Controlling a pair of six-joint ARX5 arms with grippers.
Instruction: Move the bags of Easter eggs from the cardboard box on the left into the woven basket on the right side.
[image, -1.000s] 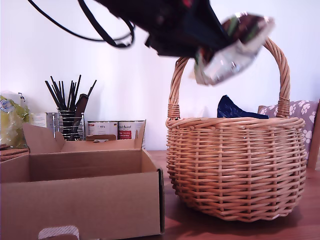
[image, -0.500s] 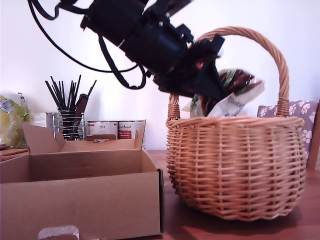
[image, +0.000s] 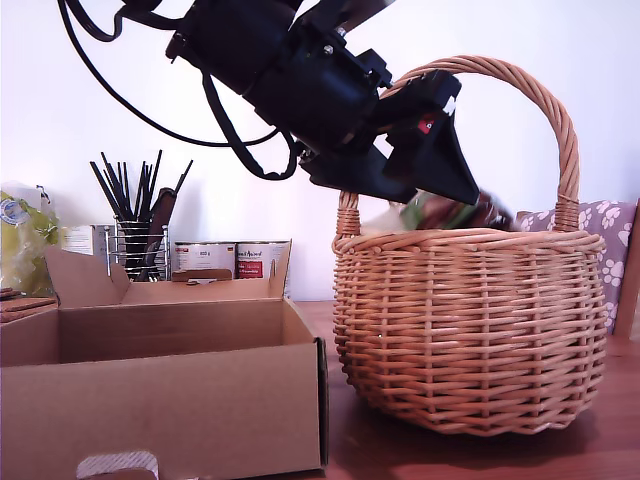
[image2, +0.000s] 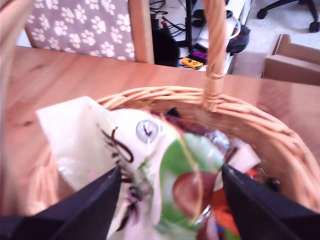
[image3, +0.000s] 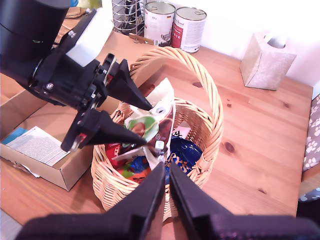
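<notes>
Bright, washed-out daylight; blown white wall (image: 560, 40), soft wrist-view blur, faint tabletop (image3: 260, 125) glare.

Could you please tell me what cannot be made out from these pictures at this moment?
- Floor of the plain brown cardboard box: its front wall hides it in the exterior view; my first gripper covers most of it in the second wrist view.
- White, green and brown sweet bag: lettering blurred; the round woven wicker basket wall hides most of it in the exterior view.

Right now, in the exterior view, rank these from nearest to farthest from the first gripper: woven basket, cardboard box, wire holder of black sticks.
1. Woven basket, directly under my first gripper.
2. Cardboard box, lower on the exterior view's left.
3. Wire holder of black sticks, far on that view's left.
</notes>
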